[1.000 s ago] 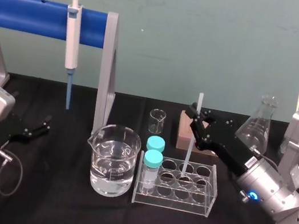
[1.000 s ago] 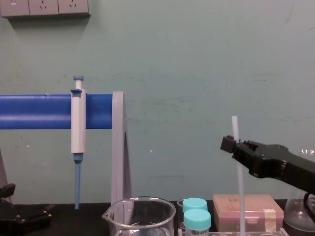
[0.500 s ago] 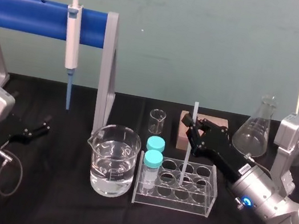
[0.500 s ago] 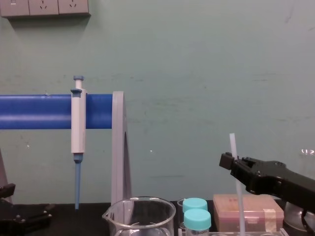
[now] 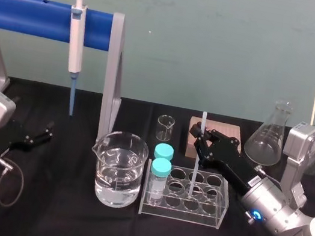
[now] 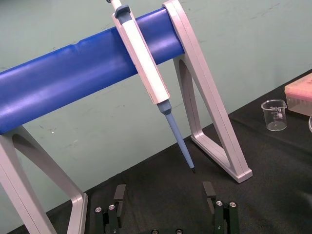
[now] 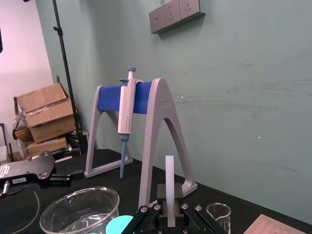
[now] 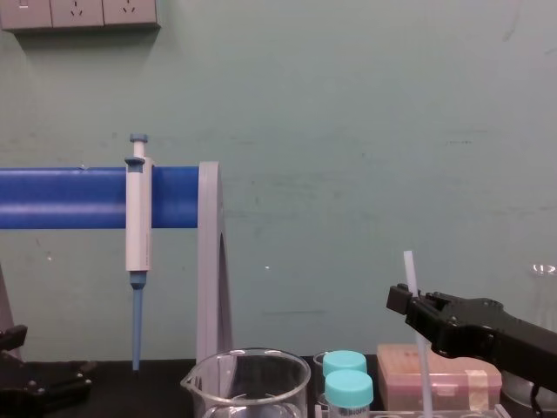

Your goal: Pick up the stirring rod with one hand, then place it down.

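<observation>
On the right of the head view, the right end effector (image 5: 202, 139) is clamped on the one stirring rod (image 5: 196, 167). The rod stands upright with its lower end inside a middle well of the clear test tube rack (image 5: 213, 216). The rack has eight wells, and its left pair holds two teal-capped tubes (image 5: 161, 167). Just left of it stands one large beaker (image 5: 117, 169) of water. Behind it are one small empty beaker (image 5: 165, 128), one pinkish box (image 5: 228, 132) and one conical flask (image 5: 266, 140). One pipette (image 5: 75, 42) hangs on the blue-barred stand (image 5: 35, 16). The left end effector (image 5: 32, 137) rests on the black surface (image 5: 56, 210), well apart at the left.

From the left wrist view, the left end effector's two fingers (image 6: 118, 197) are spread wide with nothing between them.

From the right wrist view, the rod rises straight from between the closed fingers (image 7: 146, 214).

Across the chest view, the right end effector grips the rod a little below its top end, above the two teal caps.
</observation>
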Robot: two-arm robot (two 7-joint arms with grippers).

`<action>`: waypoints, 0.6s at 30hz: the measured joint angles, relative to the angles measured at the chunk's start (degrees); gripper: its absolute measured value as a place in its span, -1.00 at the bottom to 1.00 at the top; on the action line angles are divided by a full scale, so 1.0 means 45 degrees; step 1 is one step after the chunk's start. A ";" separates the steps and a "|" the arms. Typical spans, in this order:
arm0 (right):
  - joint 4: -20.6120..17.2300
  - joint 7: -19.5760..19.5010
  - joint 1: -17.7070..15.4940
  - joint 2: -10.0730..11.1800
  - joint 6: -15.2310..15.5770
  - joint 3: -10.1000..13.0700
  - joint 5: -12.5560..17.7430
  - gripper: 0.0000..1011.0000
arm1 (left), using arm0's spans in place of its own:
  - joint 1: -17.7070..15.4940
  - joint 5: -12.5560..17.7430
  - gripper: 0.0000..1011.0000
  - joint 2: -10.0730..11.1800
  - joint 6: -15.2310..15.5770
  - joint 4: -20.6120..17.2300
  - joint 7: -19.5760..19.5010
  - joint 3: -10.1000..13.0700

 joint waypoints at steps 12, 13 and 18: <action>-0.0012 0.0011 0.0003 0.0009 0.0004 -0.0002 0.0028 -0.63 | 0.0000 -0.0001 0.98 0.0000 0.0000 0.0000 0.0000 0.0000; -0.0013 0.0011 0.0003 0.0010 0.0004 -0.0002 0.0031 -0.52 | 0.0000 0.0000 0.98 0.0000 -0.0001 0.0000 0.0000 -0.0001; -0.0019 0.0018 0.0004 0.0014 0.0005 -0.0002 0.0048 -0.24 | 0.0001 0.0000 0.98 0.0000 0.0000 0.0000 0.0000 0.0000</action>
